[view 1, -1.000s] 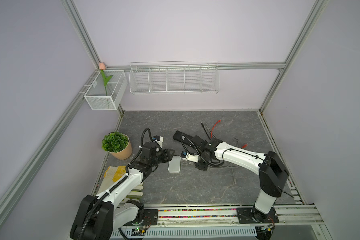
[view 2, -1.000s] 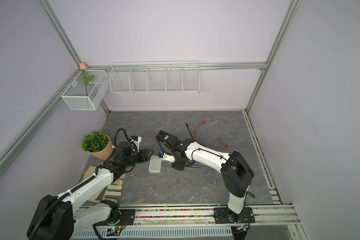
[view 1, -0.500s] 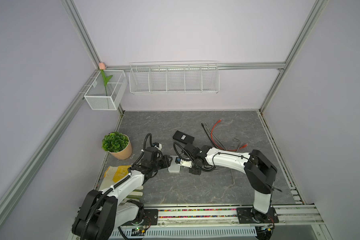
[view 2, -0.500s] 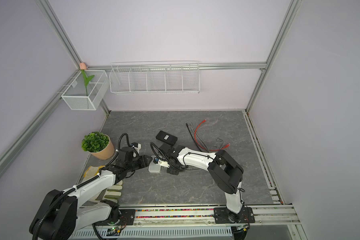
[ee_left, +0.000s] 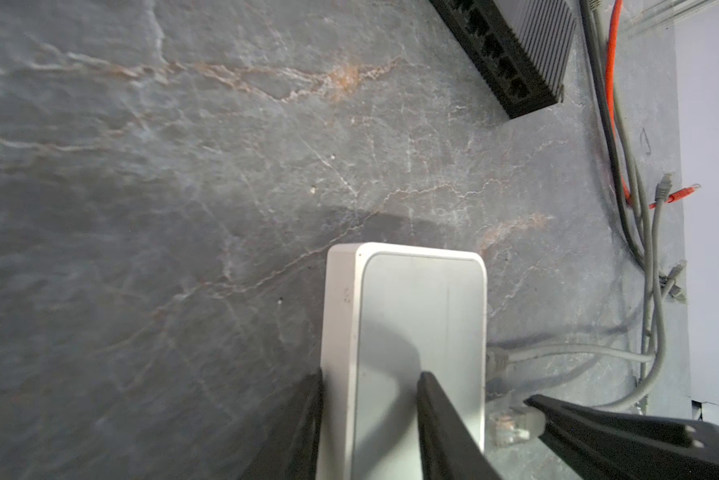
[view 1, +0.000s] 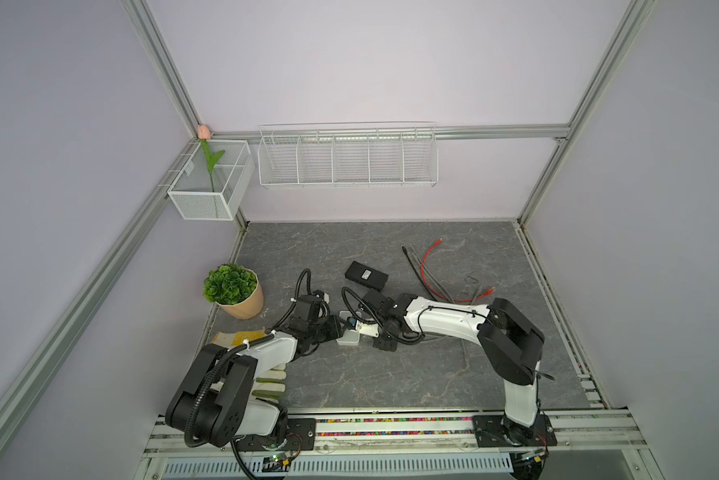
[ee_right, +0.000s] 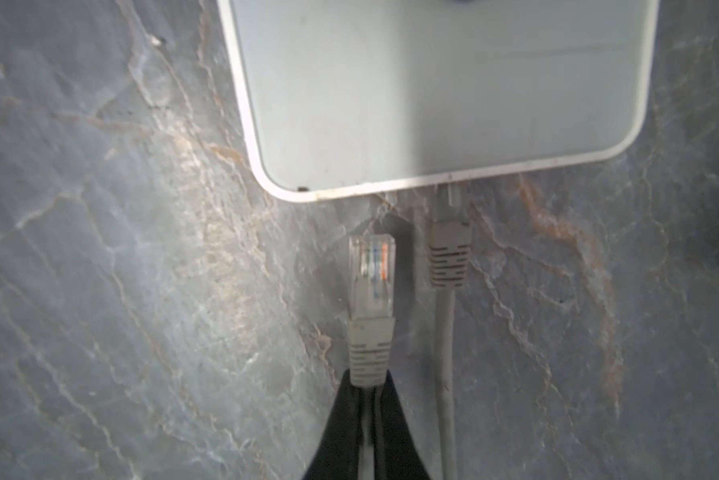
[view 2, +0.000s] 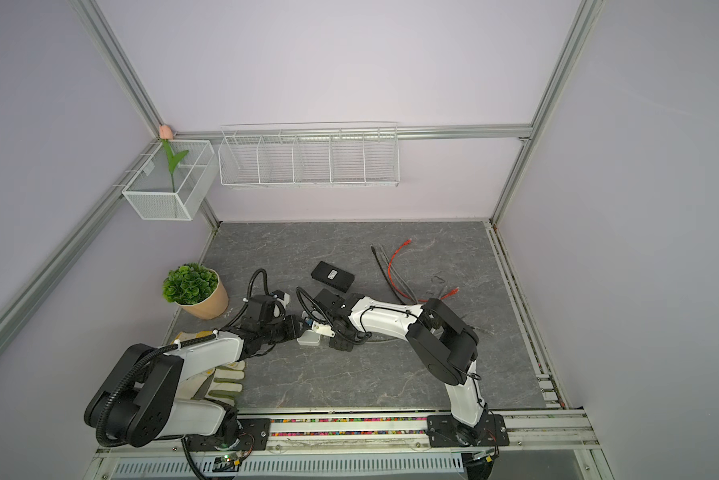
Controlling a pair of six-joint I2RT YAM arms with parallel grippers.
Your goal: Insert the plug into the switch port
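Observation:
The white switch lies flat on the grey table between both grippers. My left gripper is closing on its near end, one finger against the side wall and the other on the top face. My right gripper is shut on the grey boot behind the clear plug. The plug's tip points at the switch's edge and stands a short gap from it. A second grey cable sits plugged into that same edge beside it. The port openings are hidden.
A black switch lies behind the grippers. Loose red and grey cables spread at the back right. A potted plant stands at the left. Work gloves lie under my left arm. Wire baskets hang on the back wall.
My right gripper has carried the plug leftward and nearer, up to the white switch. My left gripper has moved onto the switch and its jaws have narrowed.

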